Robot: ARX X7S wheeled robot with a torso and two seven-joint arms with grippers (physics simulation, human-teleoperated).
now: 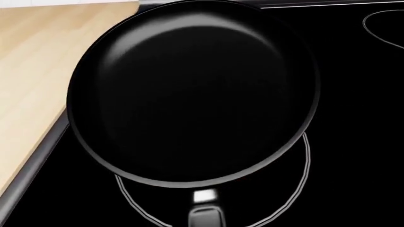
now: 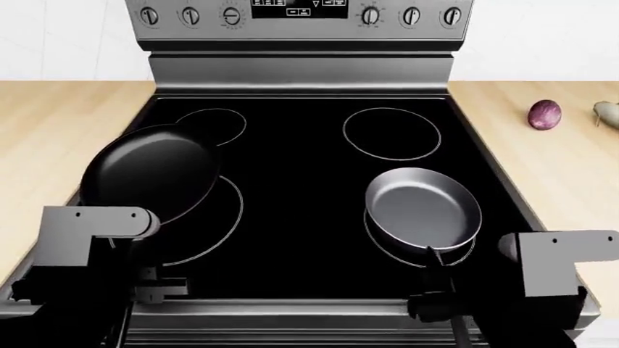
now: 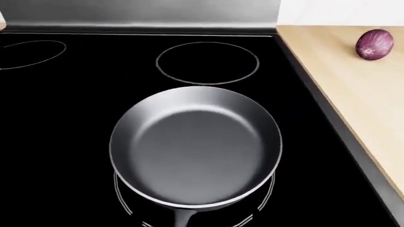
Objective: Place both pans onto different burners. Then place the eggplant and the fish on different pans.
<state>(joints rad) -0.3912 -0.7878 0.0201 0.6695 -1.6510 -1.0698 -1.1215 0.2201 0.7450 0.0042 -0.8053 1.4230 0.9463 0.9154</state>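
Altogether: two pans, black pan (image 2: 150, 176), grey pan (image 2: 422, 206); four burner rings; one eggplant (image 2: 544, 114); grippers' state unclear.

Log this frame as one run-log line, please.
black pan: over front-left burner, off-centre | grey pan: over front-right burner | eggplant: right counter, unplaced | grippers: in view

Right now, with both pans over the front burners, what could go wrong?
The black pan sits off-centre over the large front ring, reaching toward the wooden counter; released here, it may miss the burner. The eggplant looks round and may roll when grasped.
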